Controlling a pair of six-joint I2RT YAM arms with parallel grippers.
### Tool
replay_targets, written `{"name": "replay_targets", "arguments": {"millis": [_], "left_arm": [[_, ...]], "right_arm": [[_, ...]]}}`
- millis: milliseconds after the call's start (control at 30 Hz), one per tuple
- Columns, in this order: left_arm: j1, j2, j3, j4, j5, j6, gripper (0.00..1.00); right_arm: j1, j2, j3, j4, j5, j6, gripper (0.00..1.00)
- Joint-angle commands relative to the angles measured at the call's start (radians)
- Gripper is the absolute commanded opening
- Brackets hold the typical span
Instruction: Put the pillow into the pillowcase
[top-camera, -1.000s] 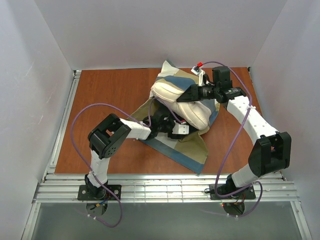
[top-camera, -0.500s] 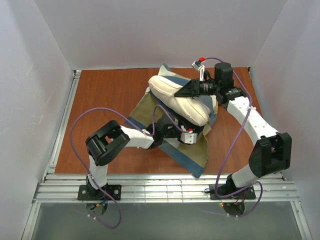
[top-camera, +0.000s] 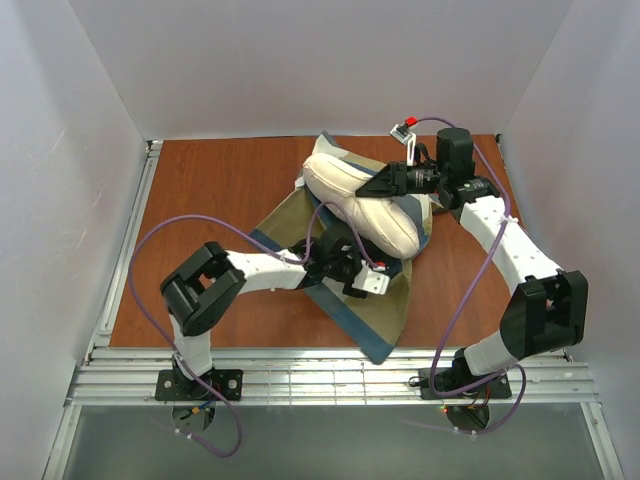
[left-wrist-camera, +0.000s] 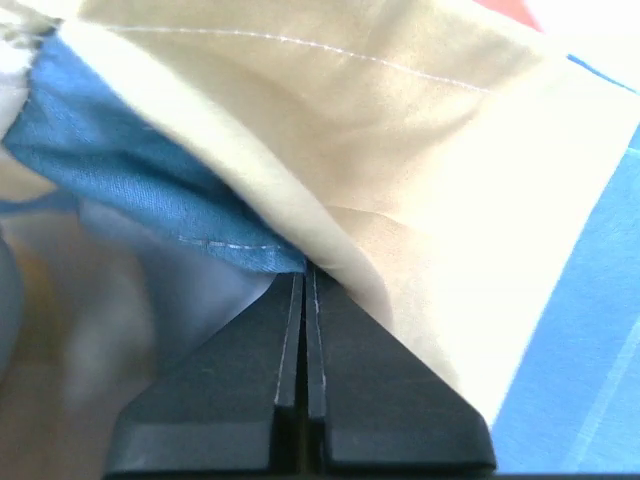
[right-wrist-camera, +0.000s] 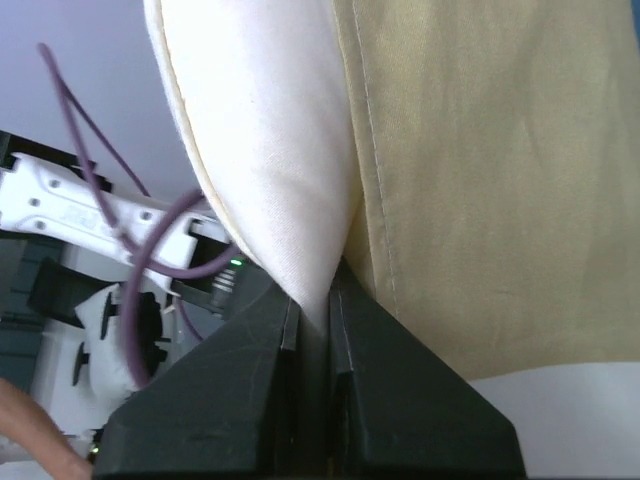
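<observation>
Top external view: the pillow lies centre-right of the frame, resting across the pillowcase, which is spread on the table. Whether its far end is already inside the cover cannot be determined.

Left wrist view: the left gripper is pressed together on a blue-and-tan hem of the pillowcase.

Right wrist view: the right gripper pinches a thin fold of the pillow's cream fabric, with tan pillowcase cloth just beside it.

Probable faults:
- The thin fold may slip free when the pillow is pushed.
- One held hem may let the opening collapse, so the pillow rides over the cover.
</observation>
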Motion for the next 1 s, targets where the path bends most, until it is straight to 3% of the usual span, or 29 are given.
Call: {"name": "replay_targets", "arguments": {"millis": [0, 100, 333, 533, 733, 967], "left_arm": [[0.002, -0.210, -0.046, -0.380, 0.125, 0.067, 0.00], [-0.001, -0.320, -0.080, -0.497, 0.130, 0.043, 0.00], [-0.003, -0.404, -0.006, -0.725, 0.035, 0.049, 0.00], [-0.001, -0.381, 0.086, -0.859, 0.006, 0.064, 0.00], [0.002, -0.412, 0.103, -0.864, -0.046, 0.074, 0.00], [0.020, -0.473, 0.114, -0.982, -0.109, 0.070, 0.00]], "right_arm": [[-0.017, 0.017, 0.066, -0.194, 0.111, -0.312, 0.01], [-0.005, 0.072, 0.066, -0.300, 0.266, -0.531, 0.01], [0.072, 0.186, -0.044, -0.350, 0.517, -0.840, 0.01], [0.199, 0.312, -0.121, -0.417, 0.661, -1.000, 0.01], [0.291, 0.388, -0.200, -0.426, 0.719, -1.048, 0.01], [0.323, 0.378, -0.311, -0.368, 0.850, -1.133, 0.01]]}}
